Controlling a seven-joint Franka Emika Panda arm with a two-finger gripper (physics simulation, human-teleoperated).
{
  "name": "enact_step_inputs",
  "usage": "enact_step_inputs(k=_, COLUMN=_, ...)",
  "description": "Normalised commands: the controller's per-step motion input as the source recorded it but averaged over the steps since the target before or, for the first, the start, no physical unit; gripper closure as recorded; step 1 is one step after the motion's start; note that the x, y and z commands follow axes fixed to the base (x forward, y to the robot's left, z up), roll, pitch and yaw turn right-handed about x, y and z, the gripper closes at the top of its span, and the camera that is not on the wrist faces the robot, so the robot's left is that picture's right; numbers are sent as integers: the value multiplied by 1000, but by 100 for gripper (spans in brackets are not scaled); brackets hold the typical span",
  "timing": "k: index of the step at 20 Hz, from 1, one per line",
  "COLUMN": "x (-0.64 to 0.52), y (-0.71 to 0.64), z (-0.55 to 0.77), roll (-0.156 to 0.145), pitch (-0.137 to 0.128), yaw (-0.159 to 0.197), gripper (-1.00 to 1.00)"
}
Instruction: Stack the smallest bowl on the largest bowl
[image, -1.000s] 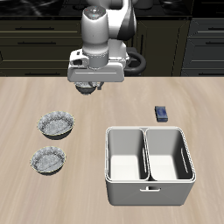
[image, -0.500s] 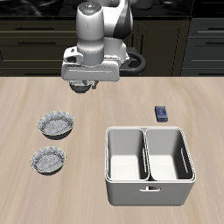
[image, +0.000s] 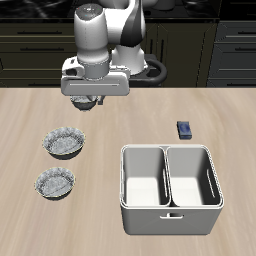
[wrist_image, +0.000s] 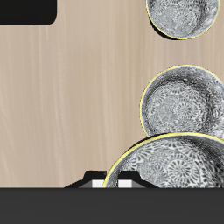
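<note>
Dark cabinets stand behind the wooden tabletop (image: 150, 110). The fingers (wrist_image: 91, 181) are closed on the rim of the smallest bowl (wrist_image: 171, 168), holding it in the air near the back. The largest bowl (image: 65, 142) sits farther from the front edge, with a smaller bowl just in front of it and a grey two-compartment caddy (image: 170, 215) well apart.

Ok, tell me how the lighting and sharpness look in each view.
Exterior view: even, soft light, only faint shadows under the two bowls and the bin; no glare, everything sharp. Wrist view: flat light on the table, the held bowl fills the foreground, cropped, with a thin yellow edge outline; no blur.
</note>
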Motion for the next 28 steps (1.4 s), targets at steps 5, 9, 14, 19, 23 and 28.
enact_step_inputs(k=5, x=110, y=-179, z=-3, roll=24, pitch=11, yaw=-2, gripper=100)
enact_step_inputs(k=9, x=183, y=-431, z=37, roll=-7, pitch=-1, yaw=-18, gripper=100)
enact_step_inputs(k=14, x=115, y=-295, z=-46, roll=-8, pitch=6, yaw=9, gripper=100)
enact_step_inputs(k=19, x=100, y=-235, z=-48, roll=-37, pitch=-4, yaw=1, gripper=100)
enact_step_inputs(k=23, x=152, y=-221, z=1, roll=-44, pitch=-5, yaw=-16, gripper=100)
enact_step_inputs(k=28, x=72, y=-13, z=-195, roll=-21, pitch=19, yaw=-1, gripper=100)
